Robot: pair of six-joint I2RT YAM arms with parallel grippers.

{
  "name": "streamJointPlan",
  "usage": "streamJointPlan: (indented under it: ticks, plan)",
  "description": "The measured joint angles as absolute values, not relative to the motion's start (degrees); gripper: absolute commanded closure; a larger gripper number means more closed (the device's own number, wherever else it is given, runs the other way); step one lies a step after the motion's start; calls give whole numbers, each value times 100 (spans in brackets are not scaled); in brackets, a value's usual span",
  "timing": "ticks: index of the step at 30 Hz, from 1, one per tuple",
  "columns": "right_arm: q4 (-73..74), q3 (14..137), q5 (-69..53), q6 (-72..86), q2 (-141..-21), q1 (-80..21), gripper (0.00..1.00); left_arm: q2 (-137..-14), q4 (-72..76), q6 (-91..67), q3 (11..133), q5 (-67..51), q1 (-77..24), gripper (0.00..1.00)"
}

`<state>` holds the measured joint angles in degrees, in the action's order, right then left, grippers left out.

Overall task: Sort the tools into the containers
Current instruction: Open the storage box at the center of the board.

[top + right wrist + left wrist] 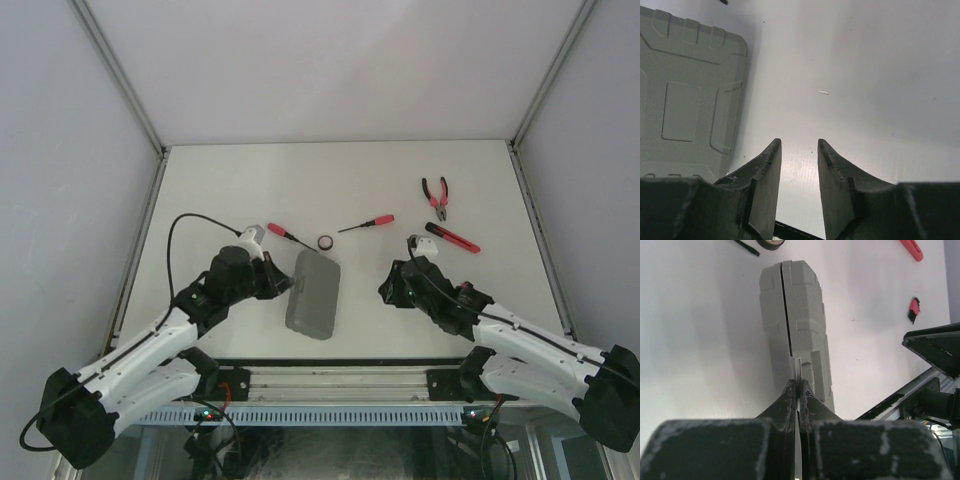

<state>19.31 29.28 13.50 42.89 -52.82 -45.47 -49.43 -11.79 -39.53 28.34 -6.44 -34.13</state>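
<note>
From its base at the near left corner, the left arm reaches forward and inward, bent at the elbow. The left gripper (798, 386) is level with the long left side of the grey case (313, 293). Its fingers are pressed together, their tips meeting the case right at the seam between the two halves. A thin pale sliver shows between them, but whether that is a lip of the case cannot be told.

The right arm mirrors this from the near right corner. The right gripper (799, 145) hangs low over bare table (230, 180), just right of the case and apart from it. Its fingers stand moderately apart with nothing between them.

The case lies closed, midway between the two grippers.

Just beyond the case sits the black ring (326, 242), between the first screwdriver (284, 234) on its left and the second screwdriver (367, 224) on its right. Beyond the right gripper lies the red-black stick tool (452, 237), and the comb-like piece (913, 309) lies near it. Farthest off are the pliers (436, 192), their handles spread.
</note>
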Motion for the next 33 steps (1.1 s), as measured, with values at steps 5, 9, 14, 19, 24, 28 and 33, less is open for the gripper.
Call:
streamJointPlan:
  ticks: [5,9,14,19,24,28,33]
  plan:
    - [2034,2928,1347,4316,-5183,-4545,66,-4943,-1205,-4045,2961,-585,-3616,100]
    - [2088,2928,1347,4331,-5002,-4539,66,-4958,-1199,-4165,3000,-478,-3835,100]
    - [2123,2928,1343,4344,-4814,-4512,66,-5129,-1164,-4324,3157,-408,-4075,100]
    - [2244,2928,1374,4383,-4676,-4499,66,-5177,-1133,-4442,3214,-287,-4178,100]
    - [2508,2928,1597,4416,-4381,-4499,67,-5164,-1317,-4445,3273,73,-4178,100]
    - [2735,2928,1793,4416,-4143,-4499,66,-5085,-1559,-4445,3273,434,-4178,100]
    - [2790,2928,1721,4403,-4254,-4499,66,-5037,-1686,-4451,3205,735,-4178,98]
